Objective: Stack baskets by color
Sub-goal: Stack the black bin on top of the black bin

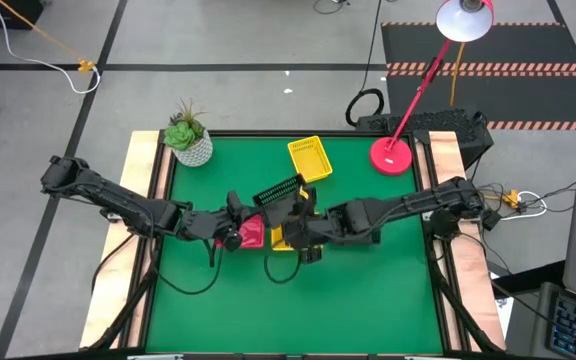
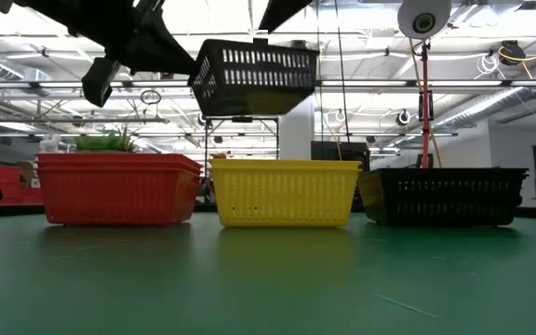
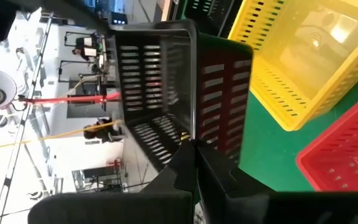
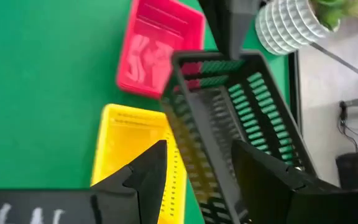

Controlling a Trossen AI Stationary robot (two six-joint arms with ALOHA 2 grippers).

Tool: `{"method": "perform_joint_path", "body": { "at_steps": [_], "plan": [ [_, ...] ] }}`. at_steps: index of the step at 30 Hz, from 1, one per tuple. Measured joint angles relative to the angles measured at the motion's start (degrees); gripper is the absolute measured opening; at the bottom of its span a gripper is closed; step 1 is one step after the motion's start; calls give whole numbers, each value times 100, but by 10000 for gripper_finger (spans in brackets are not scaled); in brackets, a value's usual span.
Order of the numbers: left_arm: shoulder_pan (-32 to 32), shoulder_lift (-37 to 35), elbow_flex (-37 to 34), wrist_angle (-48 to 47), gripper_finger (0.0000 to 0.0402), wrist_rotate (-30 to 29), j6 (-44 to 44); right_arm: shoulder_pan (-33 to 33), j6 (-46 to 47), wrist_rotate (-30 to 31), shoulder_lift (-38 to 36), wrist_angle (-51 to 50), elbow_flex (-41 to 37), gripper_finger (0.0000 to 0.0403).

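While my left gripper (image 3: 194, 152) pinches one wall of the black basket (image 1: 279, 190), tilted in the air above the yellow basket (image 2: 285, 193), my right gripper (image 4: 197, 165) straddles its far wall, open. If I release early, it drops onto yellow.

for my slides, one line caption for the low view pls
Left gripper holds a black basket tilted in the air above red, yellow and black baskets.

A black slotted basket (image 2: 254, 76) hangs above red (image 2: 117, 189), yellow (image 2: 285, 193) and black (image 2: 445, 196) baskets. The table (image 2: 268, 279) is green.
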Motion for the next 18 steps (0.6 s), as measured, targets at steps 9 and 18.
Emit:
{"method": "perform_joint_path", "body": {
  "at_steps": [9,18],
  "plan": [
    [0,0,0,-58,4,20,-75,-267,-419,-320,-2,-32,0,174],
    [0,0,0,-68,6,21,-101,-374,-544,-645,-2,-85,0,127]
  ]
}}
